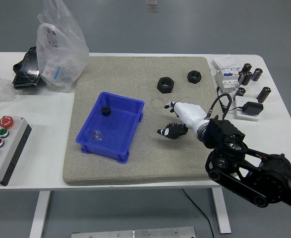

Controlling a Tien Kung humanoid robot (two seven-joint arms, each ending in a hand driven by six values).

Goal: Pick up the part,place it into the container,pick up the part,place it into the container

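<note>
Gear [173, 131] sitting on the grey mat [135, 163], just right of frame centre, right under the right hand [177, 121]. Looking like thumb and fingers [166, 132] curling down around it from the right side, touching or nearly touching its toothed rim. Not lifted yet as far as can be told, so calling it a closing grasp rather than a firm hold; honestly too small to be sure whether the fingers are actually clamped on it.

Key relation here: gear lying flat, axis pointing up, no real long axis to worry about, so approaching from above and pinching across the rim seems fine. Blue bin [130, 141] sitting to the left of the gear, near but not touching, in the middle-left of the frame. Meaning the carry going leftward across the picture, over the bin's right wall.

Already seeing one small gear [105, 111] in the bin's upper corner plus another small dark part [96, 134] lower down, so probably working on a later pickup.

Left arm nowhere in the frame, so only the right hand being in play. Two black nuts [165, 85] sitting further up the mat, clear of the hand.
</note>
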